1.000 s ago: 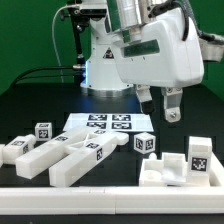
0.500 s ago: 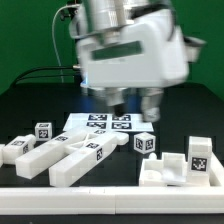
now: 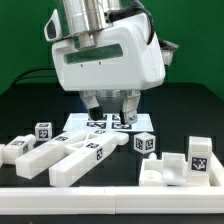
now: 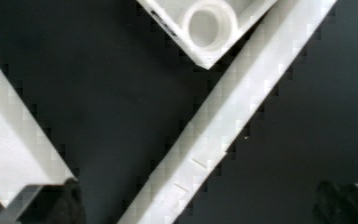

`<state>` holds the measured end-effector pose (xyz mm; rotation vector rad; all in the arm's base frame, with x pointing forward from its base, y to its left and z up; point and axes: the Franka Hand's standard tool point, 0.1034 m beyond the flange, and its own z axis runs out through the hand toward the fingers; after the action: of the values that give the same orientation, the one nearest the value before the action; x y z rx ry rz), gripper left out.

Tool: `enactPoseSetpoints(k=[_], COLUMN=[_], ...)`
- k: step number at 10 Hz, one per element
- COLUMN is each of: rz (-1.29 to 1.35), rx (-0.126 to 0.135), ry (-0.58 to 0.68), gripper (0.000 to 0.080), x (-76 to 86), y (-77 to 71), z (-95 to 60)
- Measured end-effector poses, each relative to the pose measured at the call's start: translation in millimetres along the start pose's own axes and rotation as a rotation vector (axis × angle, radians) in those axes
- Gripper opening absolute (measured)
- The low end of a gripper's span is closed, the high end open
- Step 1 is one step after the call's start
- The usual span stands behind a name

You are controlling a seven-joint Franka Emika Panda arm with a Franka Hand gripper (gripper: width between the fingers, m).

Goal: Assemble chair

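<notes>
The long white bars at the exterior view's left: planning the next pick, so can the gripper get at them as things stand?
Probably yes: the gripper hangs open over the front white rail, and the bars lie uncovered nearby with nothing between.

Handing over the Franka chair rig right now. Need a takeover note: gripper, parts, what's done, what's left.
Gripper: open and empty, hanging low over the front white rail.
Parts: long bars lie side by side at the exterior view's left front. Blocky parts sit at the exterior view's right front. The small tagged cube stands between the two groups and is not part of the furniture.
Done: nothing visibly joined; the pieces look loose.
Left: as far as these views show, every pick and every joint.
</notes>
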<state>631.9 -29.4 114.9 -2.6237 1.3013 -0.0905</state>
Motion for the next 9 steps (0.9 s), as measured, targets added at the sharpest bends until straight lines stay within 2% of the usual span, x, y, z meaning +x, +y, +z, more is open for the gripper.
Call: enactPoseSetpoints(k=[1,2,3,4,5,7,8,9], rz=[-0.043,-0.087,-0.070,-0.072,-0.091,-0.087,-0.145,-0.230], rx=[-0.011,-0.030,-0.048,-0.056,-0.051,-0.053,-0.059,-0.072], ry=[-0.006,-0.024,-0.022,0.000,0.018,0.017,0.013,-0.002], gripper=[0.0649,0.0649,0.0649,0.0649,0.0649,0.0649,0.0649,0.0649], x=[6.1,11.9,14.8,12.0,8.5,10.4,11.2,14.9], y=[14.7,37.2,53.1,52.0,44.8,47.6,51.6,66.3], z=[1.4,2.4,3.6,4.3,5.5,5.5,7.1,9.8])
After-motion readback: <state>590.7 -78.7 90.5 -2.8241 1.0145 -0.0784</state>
